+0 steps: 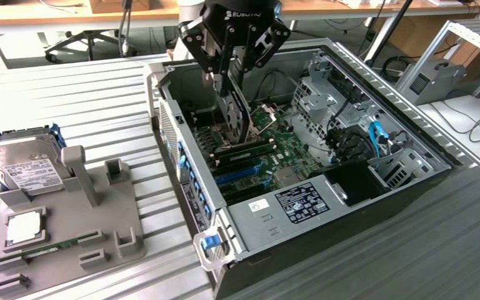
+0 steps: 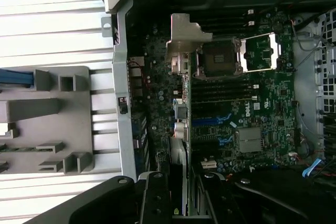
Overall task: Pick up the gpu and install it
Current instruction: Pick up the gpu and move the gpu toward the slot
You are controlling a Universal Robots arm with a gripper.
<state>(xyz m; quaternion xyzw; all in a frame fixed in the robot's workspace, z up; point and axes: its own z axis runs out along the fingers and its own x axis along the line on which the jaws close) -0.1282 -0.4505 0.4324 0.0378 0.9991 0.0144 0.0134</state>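
In the exterior view's upper centre, the gripper (image 1: 230,84) has its fingers clamped on the gpu (image 1: 238,122), held edge-on inside the open computer case (image 1: 349,250), low over the motherboard (image 1: 294,149) — pickup looks done, while seating it in a slot seems unfinished.

A slatted white table (image 1: 82,100) carries a grey moulded holder (image 1: 65,215) at the frame's lower left and an open computer case (image 1: 261,228) centre-right.

hand (image 1: 228,87) top cut off at exterior view's upper edge; gpu (image 1: 238,122) bottom edge seating indiscernible
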